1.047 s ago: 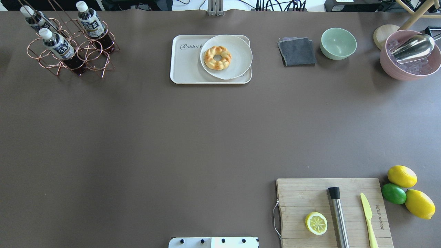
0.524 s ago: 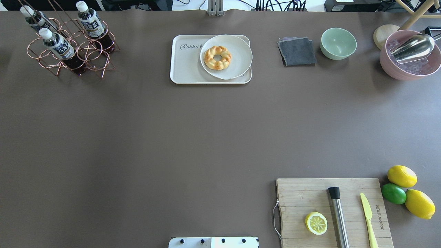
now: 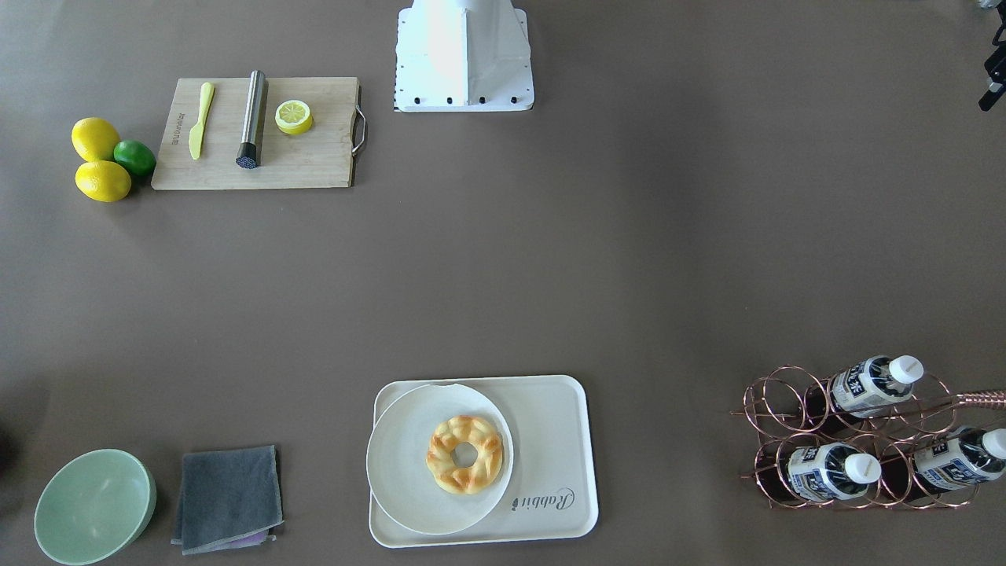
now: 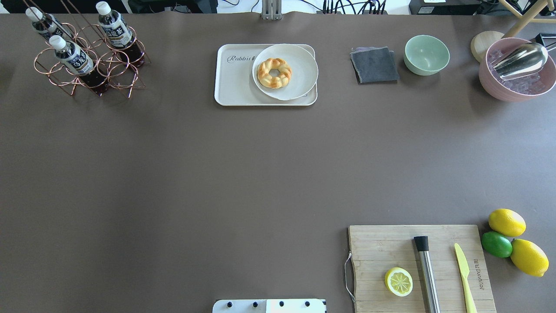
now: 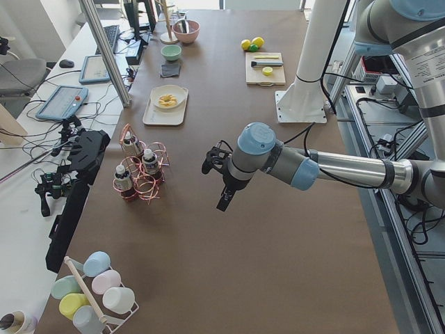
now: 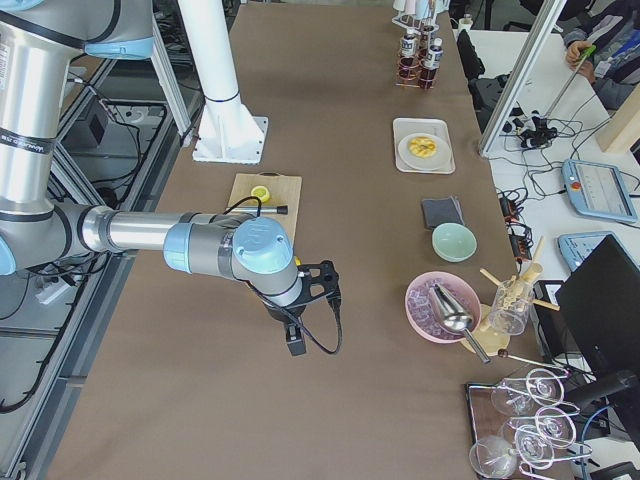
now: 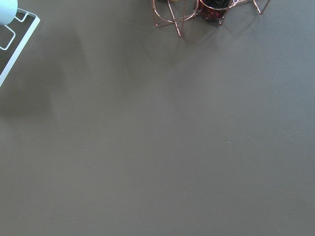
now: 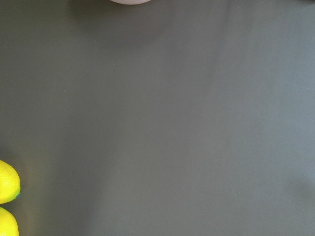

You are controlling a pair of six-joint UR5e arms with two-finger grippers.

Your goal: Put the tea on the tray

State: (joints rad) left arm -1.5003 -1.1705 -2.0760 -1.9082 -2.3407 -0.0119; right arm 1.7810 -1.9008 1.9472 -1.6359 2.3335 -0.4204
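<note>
Three tea bottles (image 4: 74, 56) with white caps stand tilted in a copper wire rack (image 4: 89, 65) at the table's far left; they also show in the front view (image 3: 829, 472) and the left side view (image 5: 148, 163). The cream tray (image 4: 234, 84) with "Rabbit" lettering lies at the far middle, also in the front view (image 3: 550, 440). My left gripper (image 5: 222, 204) hangs above the table, off the rack's near side. My right gripper (image 6: 295, 347) hangs over bare table near the pink bowl. Both are open.
A round plate (image 4: 299, 69) with a twisted donut (image 4: 274, 73) covers the tray's right part. A grey cloth (image 4: 374, 65), green bowl (image 4: 426, 54) and pink ice bowl (image 4: 517, 74) stand far right. A cutting board (image 4: 382, 248) with lemon half, muddler and knife lies near right, beside lemons (image 4: 506, 222).
</note>
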